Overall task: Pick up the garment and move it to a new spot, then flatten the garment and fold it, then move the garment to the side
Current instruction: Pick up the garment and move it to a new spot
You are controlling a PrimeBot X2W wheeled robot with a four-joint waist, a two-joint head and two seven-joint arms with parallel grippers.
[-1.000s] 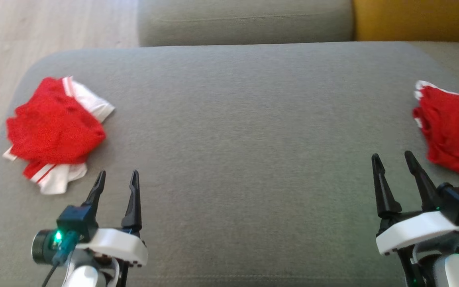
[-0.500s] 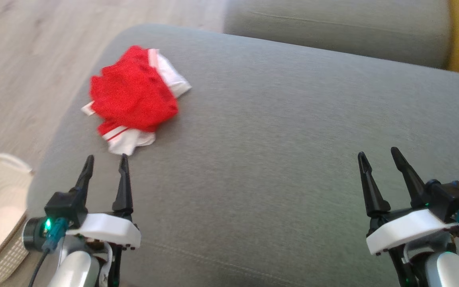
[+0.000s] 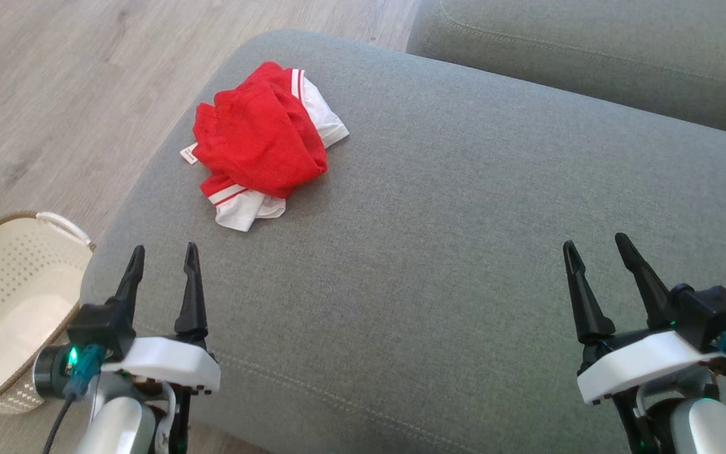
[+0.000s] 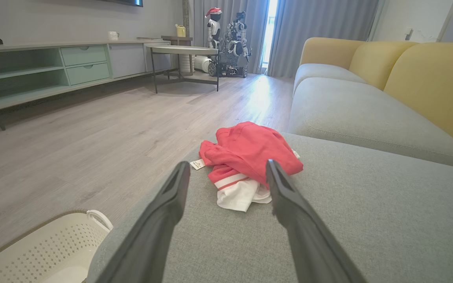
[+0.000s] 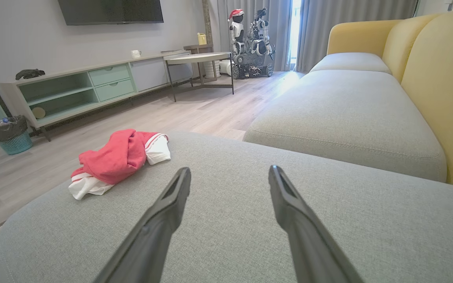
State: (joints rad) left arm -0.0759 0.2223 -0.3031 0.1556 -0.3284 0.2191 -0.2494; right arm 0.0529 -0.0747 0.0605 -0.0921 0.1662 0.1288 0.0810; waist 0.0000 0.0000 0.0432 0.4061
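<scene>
- Soft, even daylight; the head view is sharp, with no motion blur
- Brightest spot: the curtain gap (image 4: pixel 270 35) far ahead of the left gripper (image 4: pixel 226 164), laying a pale glare streak on the wooden floor (image 4: pixel 262 94)
- Wrist views bow at their edges; its fingers (image 4: pixel 151 236) look soft near the lens
- Only faint shadows on the cushion (image 3: pixel 432 252)
</scene>
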